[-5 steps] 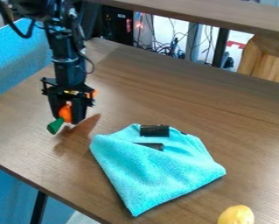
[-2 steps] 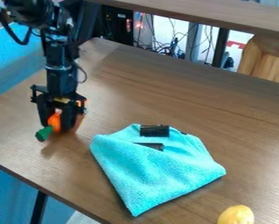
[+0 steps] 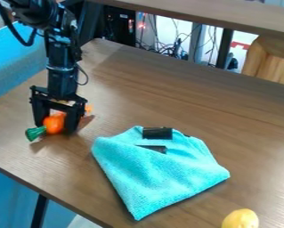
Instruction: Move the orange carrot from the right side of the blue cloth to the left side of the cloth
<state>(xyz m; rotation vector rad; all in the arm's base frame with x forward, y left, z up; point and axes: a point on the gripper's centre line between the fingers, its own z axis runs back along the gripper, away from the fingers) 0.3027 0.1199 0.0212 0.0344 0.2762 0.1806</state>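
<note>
The wooden table (image 3: 168, 98) runs past the view's edges. On it, a turquoise cloth (image 3: 159, 178) lies in folds, partly covering a black object (image 3: 157, 133) too hidden to identify. Left of the cloth, the black gripper (image 3: 55, 129) stands wide, fingers apart—an orange toy carrot (image 3: 53, 124) with a green top between them, its middle partly hidden. A yellow lemon-like object (image 3: 241, 219) is cut off by the bottom edge.

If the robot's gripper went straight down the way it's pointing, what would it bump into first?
Probably the brown table, just under the gripper. The orange toy with a green end is between its fingers. The exact gap below is hard to tell.
</note>
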